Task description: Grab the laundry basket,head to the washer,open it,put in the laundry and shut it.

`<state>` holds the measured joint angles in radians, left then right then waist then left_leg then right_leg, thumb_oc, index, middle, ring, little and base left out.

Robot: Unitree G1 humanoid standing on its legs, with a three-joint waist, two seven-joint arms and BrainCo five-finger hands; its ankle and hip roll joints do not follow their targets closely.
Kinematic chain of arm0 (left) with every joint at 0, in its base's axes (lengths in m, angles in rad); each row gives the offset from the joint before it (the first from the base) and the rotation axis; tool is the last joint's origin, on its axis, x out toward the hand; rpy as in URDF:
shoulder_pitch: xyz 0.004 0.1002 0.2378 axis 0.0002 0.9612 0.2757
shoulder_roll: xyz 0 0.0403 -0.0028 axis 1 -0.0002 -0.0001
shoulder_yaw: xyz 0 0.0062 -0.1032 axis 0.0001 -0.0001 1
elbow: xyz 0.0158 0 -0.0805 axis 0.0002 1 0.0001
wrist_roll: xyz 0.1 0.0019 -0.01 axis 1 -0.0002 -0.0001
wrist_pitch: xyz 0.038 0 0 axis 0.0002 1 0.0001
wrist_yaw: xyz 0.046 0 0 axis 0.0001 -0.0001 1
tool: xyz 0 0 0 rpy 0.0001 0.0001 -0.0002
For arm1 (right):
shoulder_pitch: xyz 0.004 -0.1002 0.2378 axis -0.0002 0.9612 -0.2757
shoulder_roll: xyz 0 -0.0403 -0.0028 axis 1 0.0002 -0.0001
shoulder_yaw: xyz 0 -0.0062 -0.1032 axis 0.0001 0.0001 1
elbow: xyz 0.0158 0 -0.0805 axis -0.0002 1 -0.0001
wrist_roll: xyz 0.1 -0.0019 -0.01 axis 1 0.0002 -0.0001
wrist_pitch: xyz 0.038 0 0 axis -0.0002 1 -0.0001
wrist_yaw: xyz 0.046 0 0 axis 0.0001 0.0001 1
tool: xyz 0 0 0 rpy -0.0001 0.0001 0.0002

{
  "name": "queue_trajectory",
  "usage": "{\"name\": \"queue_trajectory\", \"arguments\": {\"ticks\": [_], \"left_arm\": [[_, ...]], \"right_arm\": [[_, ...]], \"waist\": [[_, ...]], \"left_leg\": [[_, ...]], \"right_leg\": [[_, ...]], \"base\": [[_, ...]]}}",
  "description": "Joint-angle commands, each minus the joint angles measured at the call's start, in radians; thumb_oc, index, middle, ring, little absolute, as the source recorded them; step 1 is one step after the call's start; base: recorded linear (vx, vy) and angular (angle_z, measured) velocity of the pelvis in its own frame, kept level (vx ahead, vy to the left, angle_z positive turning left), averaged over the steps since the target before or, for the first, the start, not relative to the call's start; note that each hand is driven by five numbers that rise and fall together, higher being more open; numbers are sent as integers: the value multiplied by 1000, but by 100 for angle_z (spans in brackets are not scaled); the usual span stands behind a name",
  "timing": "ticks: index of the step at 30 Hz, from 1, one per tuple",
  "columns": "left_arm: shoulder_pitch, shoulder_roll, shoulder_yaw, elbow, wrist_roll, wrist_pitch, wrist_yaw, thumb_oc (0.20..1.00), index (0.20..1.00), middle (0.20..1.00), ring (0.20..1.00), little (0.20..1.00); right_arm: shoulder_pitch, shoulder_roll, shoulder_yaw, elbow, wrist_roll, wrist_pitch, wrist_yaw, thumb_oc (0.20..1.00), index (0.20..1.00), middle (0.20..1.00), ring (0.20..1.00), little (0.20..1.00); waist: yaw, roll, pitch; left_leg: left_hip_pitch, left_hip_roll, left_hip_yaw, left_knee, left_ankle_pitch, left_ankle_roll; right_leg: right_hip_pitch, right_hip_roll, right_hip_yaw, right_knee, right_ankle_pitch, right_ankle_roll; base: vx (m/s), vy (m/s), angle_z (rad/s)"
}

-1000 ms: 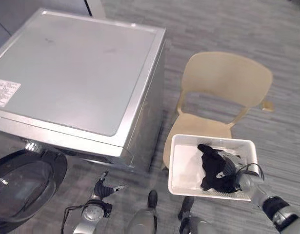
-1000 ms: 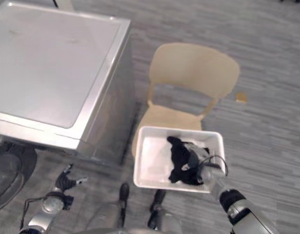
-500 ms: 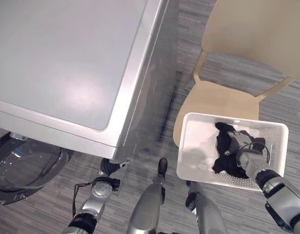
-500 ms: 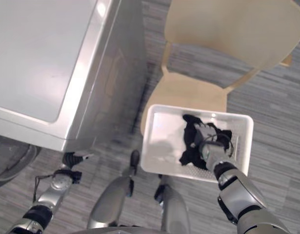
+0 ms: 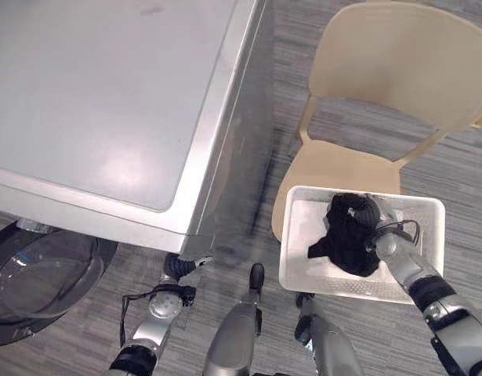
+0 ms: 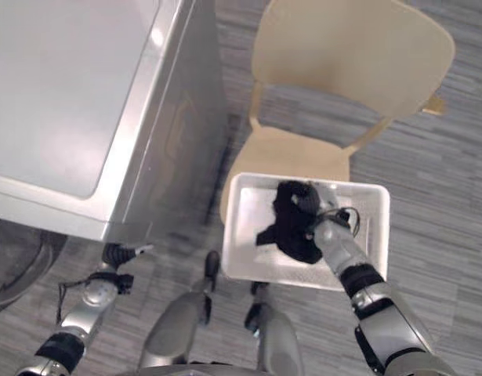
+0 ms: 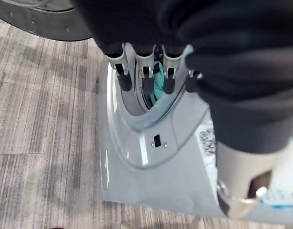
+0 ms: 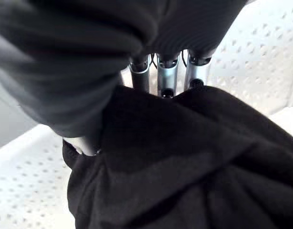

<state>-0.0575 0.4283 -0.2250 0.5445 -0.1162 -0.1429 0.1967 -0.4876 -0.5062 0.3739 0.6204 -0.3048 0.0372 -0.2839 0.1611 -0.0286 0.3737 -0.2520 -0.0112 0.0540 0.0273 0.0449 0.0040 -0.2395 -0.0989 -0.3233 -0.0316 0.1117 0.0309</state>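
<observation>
the floor point(image 5: 366, 47) is grey, with thin stripes like planks. a big silver washer point(image 5: 107, 102) stands on it, and its flat top is shiny. the washer's round door point(image 5: 37, 282) hangs open low over the floor at the front. just beside the washer a pale wooden chair point(image 5: 382, 70) stands on the floor. a white basket point(image 5: 299, 251) sits on the chair seat, at its front edge. dark clothes point(image 5: 346, 235) lie inside the basket.
</observation>
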Motion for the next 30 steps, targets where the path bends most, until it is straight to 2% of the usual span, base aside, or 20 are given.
{"name": "queue_trajectory", "arguments": {"ticks": [1,8,13,14,16,20,21,22,26,27,28,30], "left_arm": [[49,18,35,-58,-2,-17,-6,1000,1000,1000,1000,1000],[128,5,79,-91,18,13,-41,1000,1000,1000,1000,1000],[163,-6,97,-123,28,25,-51,1000,1000,1000,1000,1000],[184,-15,106,-156,28,30,-55,1000,1000,1000,1000,1000],[185,-15,106,-157,28,31,-55,1000,1000,1000,1000,1000],[193,-21,104,-190,23,32,-38,1000,1000,1000,1000,1000],[154,-11,97,-211,19,24,-17,1000,1000,1000,1000,1000],[153,-11,97,-210,19,24,-17,1000,1000,1000,1000,1000],[112,7,69,-245,26,14,-3,1000,1000,1000,1000,1000],[108,8,66,-247,29,12,-1,1000,1000,1000,1000,1000],[111,11,64,-250,36,10,8,1000,1000,1000,1000,1000],[115,14,53,-272,56,15,9,1000,1000,1000,1000,1000]], "right_arm": [[13,7,-44,-89,102,-67,-33,200,200,200,200,200],[167,46,-166,-359,263,-132,41,200,200,200,200,200],[232,49,-212,-512,322,-161,91,200,200,200,200,200],[274,56,-230,-616,358,-181,121,200,200,200,200,200],[276,56,-232,-618,358,-180,122,200,200,200,200,200],[285,91,-226,-728,400,-201,148,200,200,200,200,200],[270,112,-207,-777,426,-221,157,200,200,200,200,200],[270,112,-208,-777,426,-221,157,200,200,200,200,200],[291,110,-221,-832,444,-237,161,200,200,200,200,200],[302,112,-225,-832,436,-238,162,200,200,200,200,200],[315,115,-225,-816,438,-241,160,200,200,200,200,200],[313,120,-218,-799,432,-224,160,200,200,200,200,200]], "waist": [[-7,-30,-54],[-35,-43,-137],[-50,-44,-182],[-59,-44,-203],[-58,-44,-206],[-64,-37,-201],[-77,-27,-168],[-75,-28,-169],[-80,-20,-175],[-78,-20,-186],[-69,-23,-202],[-52,-31,-215]], "left_leg": [[-17,-22,-13,-36,-20,-5],[112,-18,1,-90,-33,0],[163,-17,5,-99,-43,2],[201,-15,16,-97,-61,6],[198,-16,17,-98,-57,7],[222,-7,40,-100,-63,22],[198,11,33,-85,-45,28],[196,10,34,-84,-46,28],[107,22,-25,-34,-3,23],[86,19,-48,-29,9,19],[59,16,-68,-23,24,14],[15,6,-96,-26,67,0]], "right_leg": [[18,-38,38,45,-72,94],[124,-22,48,8,-80,101],[165,-22,55,7,-87,104],[191,-16,69,15,-98,106],[188,-17,69,14,-95,106],[162,-24,97,104,-100,119],[95,-6,192,218,-98,136],[91,-6,194,223,-100,136],[127,37,305,367,-180,107],[146,47,338,393,-184,105],[190,56,370,371,-192,101],[278,86,411,239,-289,58]], "base": [[54,14,-12],[90,19,-11],[73,46,-7],[77,80,-14],[22,52,-13],[-126,37,-21],[-232,-40,-43],[-308,-75,-29],[-213,-145,35],[-177,-239,70],[-140,-233,84],[-202,-246,80]]}}
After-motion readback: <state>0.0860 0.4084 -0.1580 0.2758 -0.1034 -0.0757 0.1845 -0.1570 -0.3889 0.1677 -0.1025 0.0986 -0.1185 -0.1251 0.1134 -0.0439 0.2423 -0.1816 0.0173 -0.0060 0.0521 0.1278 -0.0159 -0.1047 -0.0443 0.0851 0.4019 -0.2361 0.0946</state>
